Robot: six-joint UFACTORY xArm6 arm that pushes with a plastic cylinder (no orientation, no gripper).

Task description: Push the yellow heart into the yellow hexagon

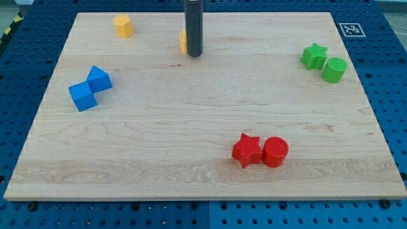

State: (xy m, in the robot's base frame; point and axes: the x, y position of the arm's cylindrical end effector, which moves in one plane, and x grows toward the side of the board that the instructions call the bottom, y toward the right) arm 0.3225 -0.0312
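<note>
A yellow block (123,26), which looks like the hexagon, sits near the view's top left on the wooden board (191,127). A second yellow block (182,42) is mostly hidden behind my rod; only its left edge shows, so its shape cannot be made out. My tip (194,55) rests on the board right against that block's right side. The two yellow blocks are apart, roughly a hand's width.
Two blue blocks (90,88) touch each other at the view's left. A green star (313,55) and a green cylinder (334,69) sit at the right. A red star (247,150) and a red cylinder (275,152) sit at the lower middle.
</note>
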